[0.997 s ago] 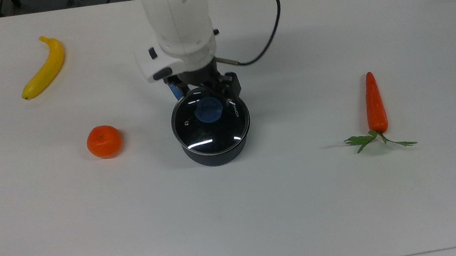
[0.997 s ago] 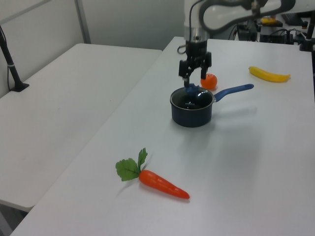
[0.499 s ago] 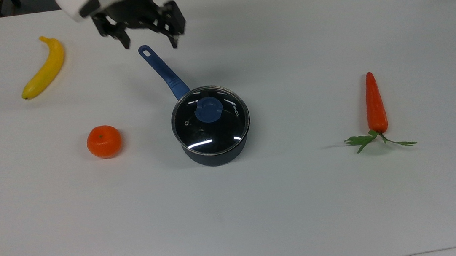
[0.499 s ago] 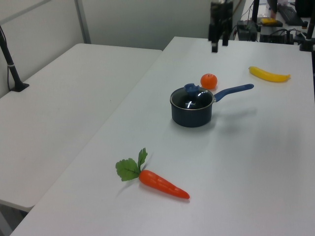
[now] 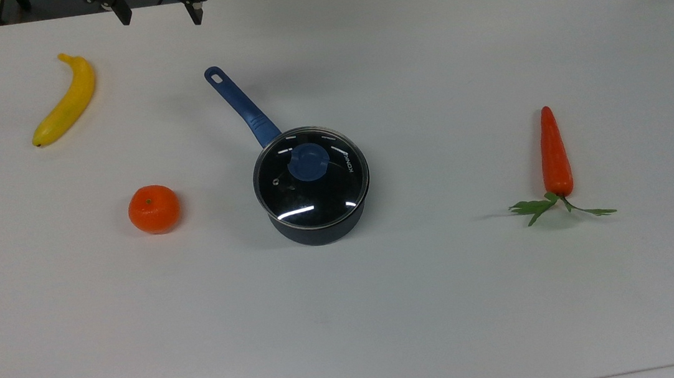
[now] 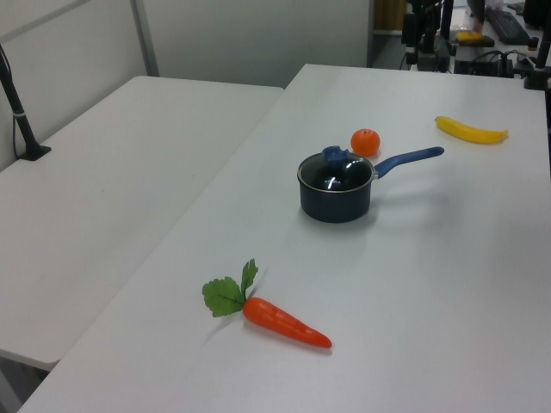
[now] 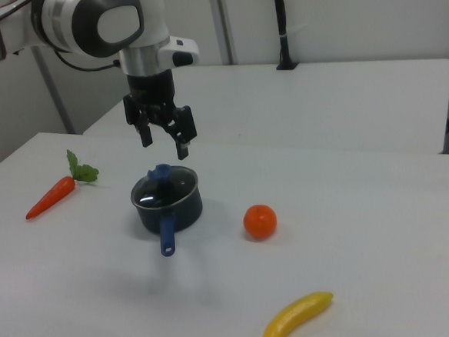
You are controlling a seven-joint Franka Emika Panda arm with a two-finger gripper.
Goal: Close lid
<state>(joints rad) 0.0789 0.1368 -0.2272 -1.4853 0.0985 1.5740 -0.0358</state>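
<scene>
Lid (image 5: 311,179) sits seated on saucepan (image 5: 319,228), table centre. Glass: stiff, slick, breakable; grasp the blue knob (image 5: 308,161). Gripper (image 5: 157,10) at 11 o'clock, fingers spread, empty.

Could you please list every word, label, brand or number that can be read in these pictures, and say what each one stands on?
"KONKA": white letters printed on the glass of the lid, near its rim on the top view's right, just right of the blue knob.
No other text can be made out on the saucepan, the banana, the orange, the carrot, the table or the gripper.
</scene>
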